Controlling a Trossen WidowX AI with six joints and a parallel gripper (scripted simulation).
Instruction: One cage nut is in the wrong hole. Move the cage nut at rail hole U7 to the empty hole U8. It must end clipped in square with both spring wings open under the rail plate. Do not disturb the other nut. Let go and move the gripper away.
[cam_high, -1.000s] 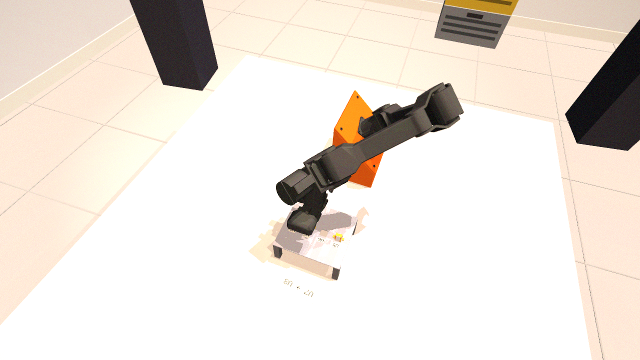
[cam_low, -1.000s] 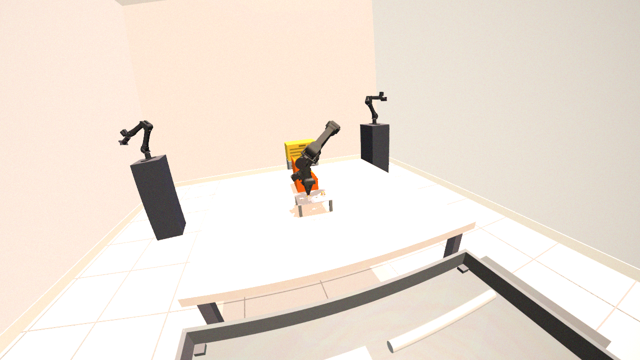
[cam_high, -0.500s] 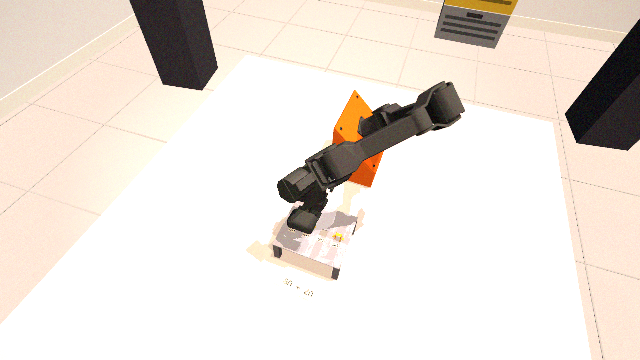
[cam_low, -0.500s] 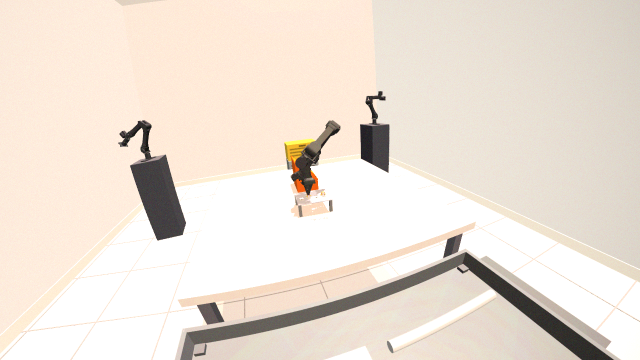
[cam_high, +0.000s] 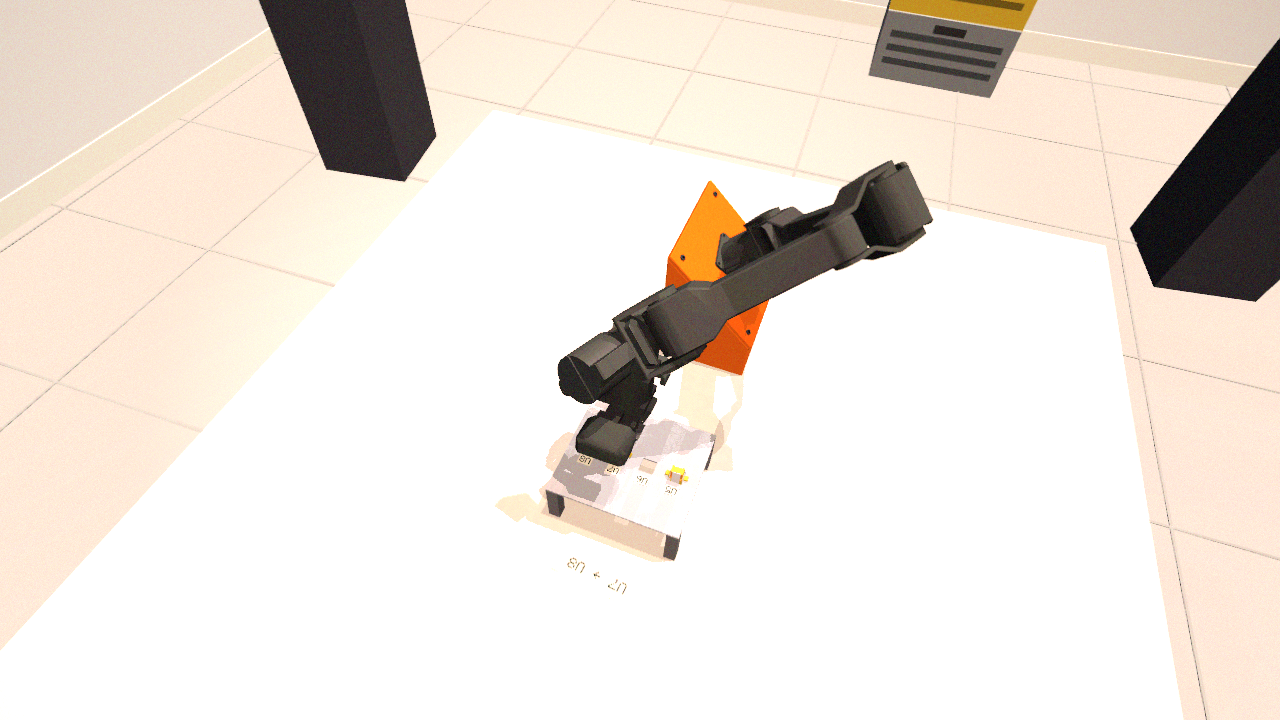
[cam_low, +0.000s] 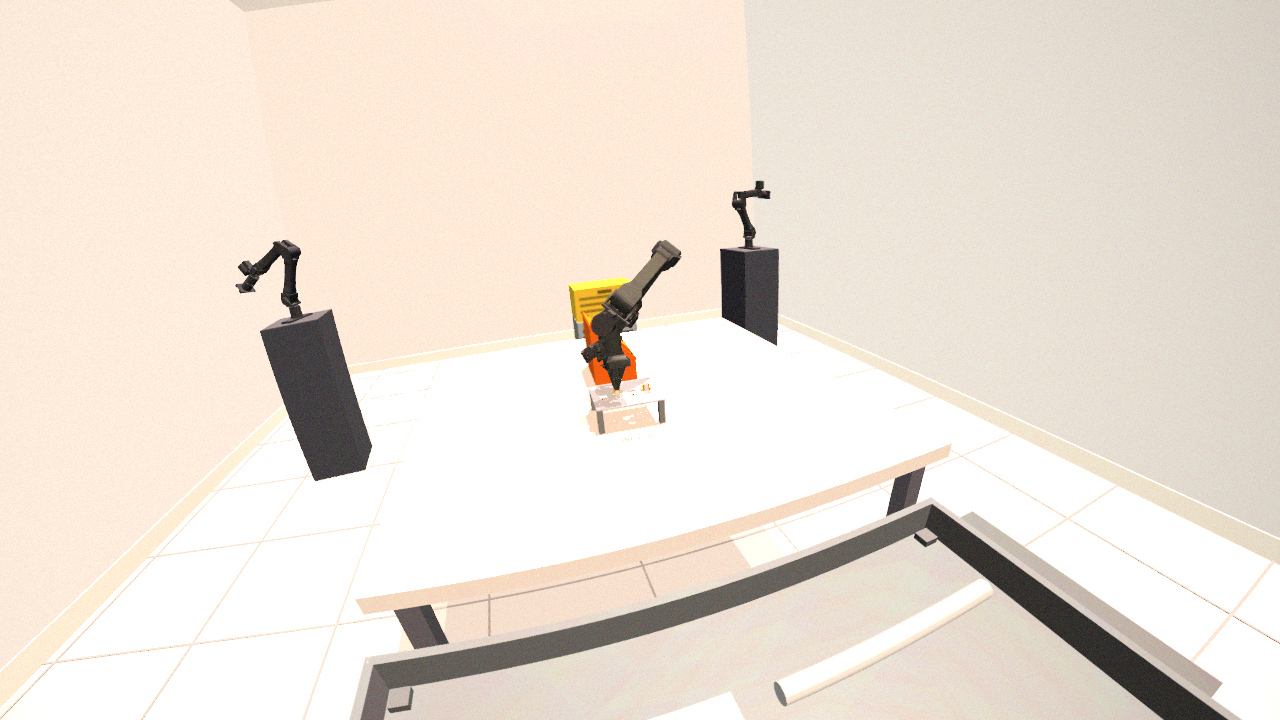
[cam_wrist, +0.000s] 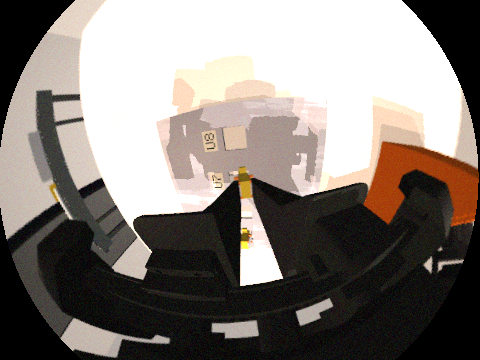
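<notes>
Cage nut (cam_wrist: 244, 183) sits between the fingertips of the gripper (cam_low: 615, 388) (cam_wrist: 245, 186), which grips it near U7.

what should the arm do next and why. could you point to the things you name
Probably ease the cage nut (cam_wrist: 244, 184) straight up: the fingers are shut on it, it sits beside the U7 label (cam_wrist: 216, 180), and hole U8 (cam_wrist: 235, 138) is open.
</notes>
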